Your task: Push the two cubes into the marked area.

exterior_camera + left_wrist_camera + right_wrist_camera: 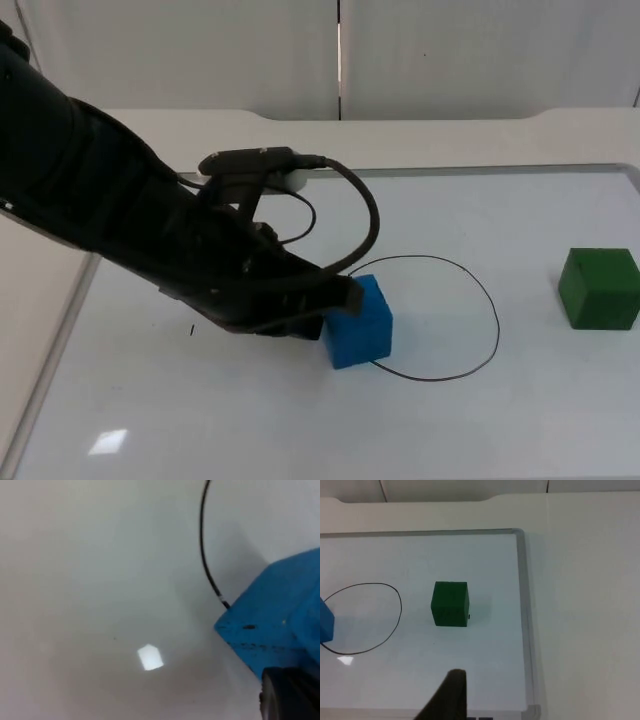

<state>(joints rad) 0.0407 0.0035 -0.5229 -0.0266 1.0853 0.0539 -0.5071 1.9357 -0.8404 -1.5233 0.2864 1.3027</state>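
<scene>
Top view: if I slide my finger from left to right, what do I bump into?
Left arm → left gripper → blue cube → circle → green cube.

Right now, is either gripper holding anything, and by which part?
Nothing is held. The left gripper presses against the blue cube's left side, at the rim of the marked circle. The green cube sits untouched.
</scene>
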